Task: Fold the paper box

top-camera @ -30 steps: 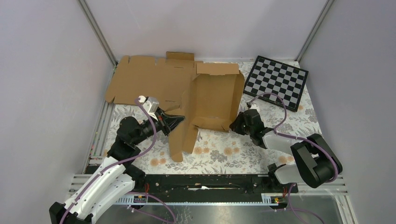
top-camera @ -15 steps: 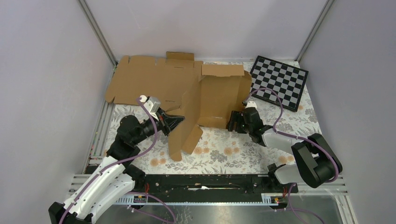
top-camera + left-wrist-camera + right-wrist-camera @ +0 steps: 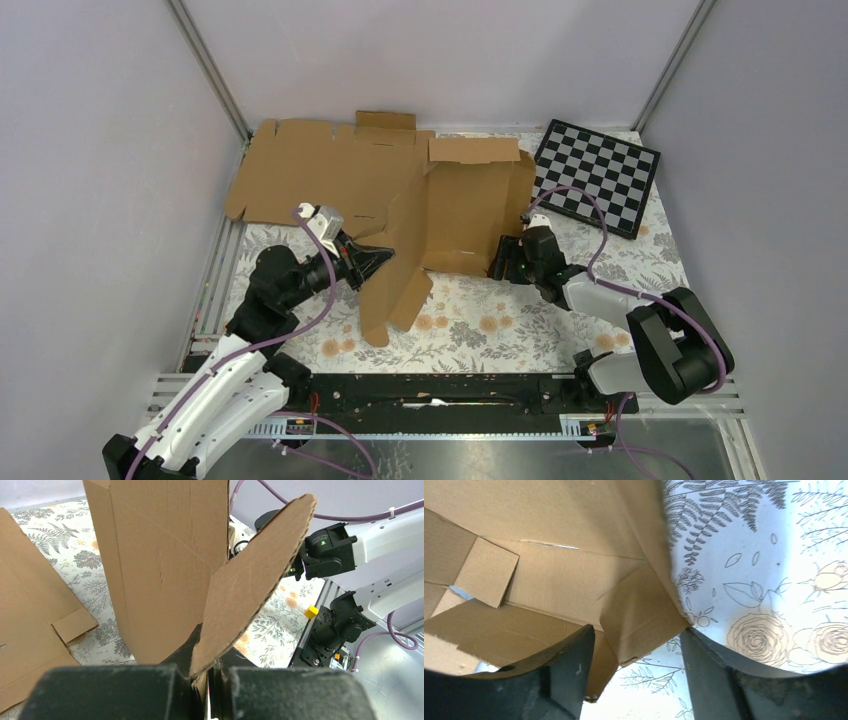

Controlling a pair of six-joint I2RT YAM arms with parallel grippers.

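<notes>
1. At table centre, the paper box [image 3: 455, 215] stands partly erected on the floral table cover [image 3: 500, 320], between the 2 arms. Its far-left part overlaps a flat cardboard sheet [image 3: 300, 175]. A checkerboard [image 3: 597, 177] lies just beyond its right wall.
2. Anchor side: the left gripper [image 3: 385, 257] is clamped on the long near-left flap [image 3: 250, 580] of the box. The left wrist view shows the flap's edge pinched between the closed jaws of that gripper [image 3: 207, 672]. Judged purpose: the clamp keeps the flap raised and stops the box sliding while the other arm works.
3. Working side: the right gripper [image 3: 500, 262] sits at the near-right corner with its jaws spread wide, gripping nothing. In the right wrist view the small corner tab [image 3: 639, 617] lies between the 2 fingers of that gripper [image 3: 636, 650]. Contact cannot be confirmed. Judged purpose: it is placed to press or tuck this tab and square the corner.
4. Change against 1.0 s ago:
   - The right gripper has barely moved and is still at the corner.
   - The box's main panel stands steeper, and its right wall sits closer to the checkerboard.
   - The left gripper and its flap are unchanged.
</notes>
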